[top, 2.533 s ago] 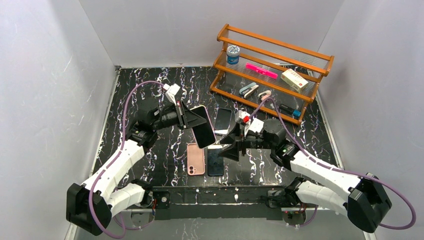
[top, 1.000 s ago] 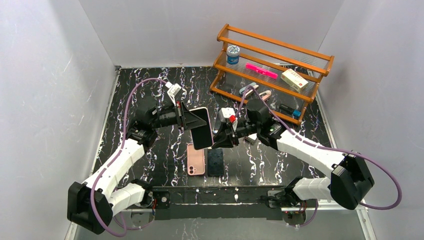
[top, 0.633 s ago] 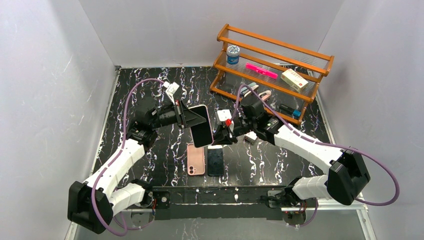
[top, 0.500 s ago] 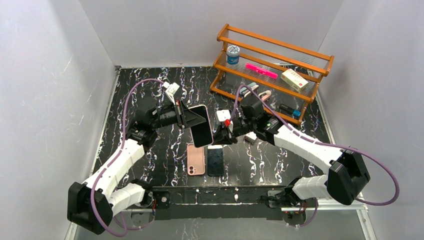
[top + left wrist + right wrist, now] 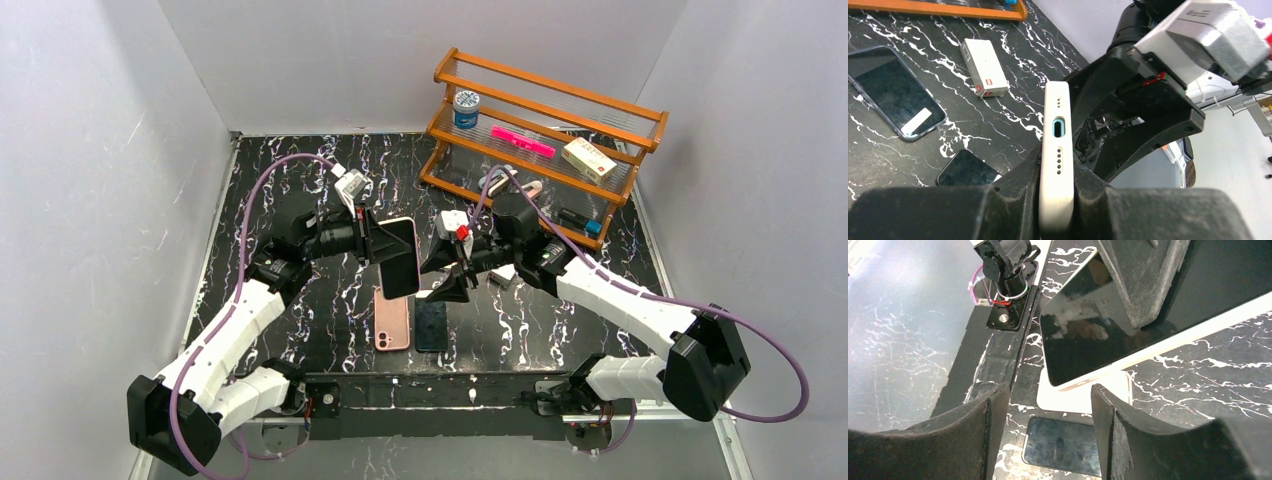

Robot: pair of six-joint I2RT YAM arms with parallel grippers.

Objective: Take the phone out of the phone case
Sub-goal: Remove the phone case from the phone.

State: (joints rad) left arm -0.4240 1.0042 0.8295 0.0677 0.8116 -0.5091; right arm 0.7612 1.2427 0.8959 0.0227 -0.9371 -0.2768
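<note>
Left pincer (image 5: 384,248) pinches the phone (image 5: 402,260), seated in its pale phone case (image 5: 1056,150), clear above the counter (image 5: 520,335). Right pincer (image 5: 446,275), jaws spread, stands just beside it at 3 o'clock. At 6 o'clock, a pink phone (image 5: 392,320) and a dark phone (image 5: 432,322) lie flat, side by side.

both arms wear glossy white plastic shells (image 5: 225,335) broken by black cylindrical joints (image 5: 300,235). each shoulder is a chunky black block (image 5: 160,420). a thin purple cable (image 5: 250,215) runs along each arm. small white camera boxes (image 5: 350,186) sit on the wrists; the right one carries a red mark (image 5: 462,233). the left gripper (image 5: 388,250) and right gripper (image 5: 443,278) have black wedge-shaped fingers (image 5: 990,440) with a rough, grainy surface. the bases meet a black metal rail (image 5: 440,390) showing a silver screw head (image 5: 1004,318).
</note>
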